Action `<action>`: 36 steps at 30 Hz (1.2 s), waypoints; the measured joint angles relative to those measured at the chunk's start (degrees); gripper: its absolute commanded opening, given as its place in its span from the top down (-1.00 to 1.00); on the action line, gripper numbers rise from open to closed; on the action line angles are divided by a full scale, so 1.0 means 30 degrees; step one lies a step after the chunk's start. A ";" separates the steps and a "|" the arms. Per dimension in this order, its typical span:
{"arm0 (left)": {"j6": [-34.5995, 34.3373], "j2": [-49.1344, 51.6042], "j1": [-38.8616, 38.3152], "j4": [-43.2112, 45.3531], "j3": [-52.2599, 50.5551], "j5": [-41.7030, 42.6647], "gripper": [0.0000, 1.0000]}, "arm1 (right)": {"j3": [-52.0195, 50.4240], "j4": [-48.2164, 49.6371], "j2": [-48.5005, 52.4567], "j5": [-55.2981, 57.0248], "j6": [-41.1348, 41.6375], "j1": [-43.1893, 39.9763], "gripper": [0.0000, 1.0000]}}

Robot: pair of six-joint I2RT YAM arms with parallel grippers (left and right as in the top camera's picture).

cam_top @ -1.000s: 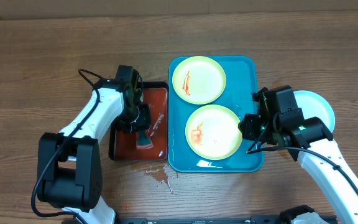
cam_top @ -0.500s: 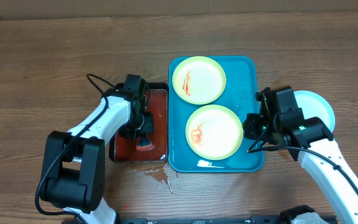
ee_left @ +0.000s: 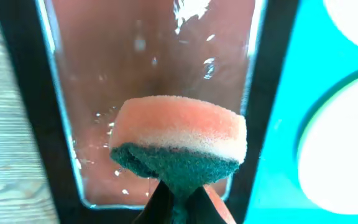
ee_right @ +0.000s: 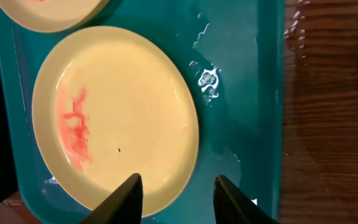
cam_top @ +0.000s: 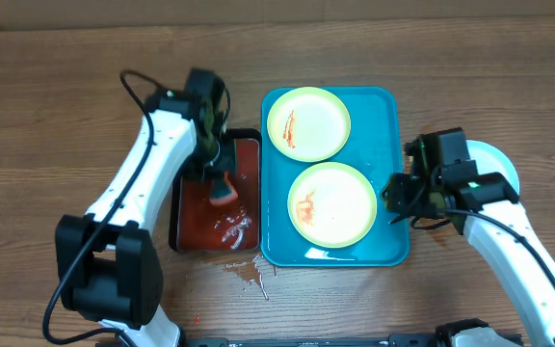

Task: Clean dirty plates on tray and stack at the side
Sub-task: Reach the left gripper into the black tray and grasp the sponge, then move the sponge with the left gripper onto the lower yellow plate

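Orange-green sponge [ee_left: 179, 134] above black tray [cam_top: 173, 231] of red liquid; splashes [cam_top: 249, 273] on wooden table [cam_top: 56, 96]

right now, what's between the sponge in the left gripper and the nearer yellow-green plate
The side wall of the black tray and a bare strip of the turquoise tray, clearest in the left wrist view.

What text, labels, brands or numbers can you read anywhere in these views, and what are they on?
No readable text in any view.
The turquoise tray, the upper plate, the lower plate, the black tray and the sponge carry no print, label or number.
The arm housings show no legible marking from overhead.
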 measured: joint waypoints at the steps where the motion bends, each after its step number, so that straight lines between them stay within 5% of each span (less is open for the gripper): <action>1: 0.0102 0.0000 0.0000 -0.0321 0.0510 0.0000 0.91 | -0.0015 0.0226 0.0379 -0.0044 -0.0015 0.0124 0.24; 9: 0.0401 0.0000 0.0000 -0.2069 0.3949 0.0000 0.91 | -0.0211 0.2929 0.4524 0.0175 0.0204 0.0954 0.35; 17: 0.0685 0.0000 -0.0007 -0.2441 0.4189 0.0007 0.92 | -0.0233 0.4430 0.6564 0.0408 0.0816 0.1756 0.89; 36: 0.0138 0.0000 -0.2718 0.1566 0.3898 0.1027 0.91 | -0.0197 0.4248 0.6579 0.0204 0.1734 0.1756 0.92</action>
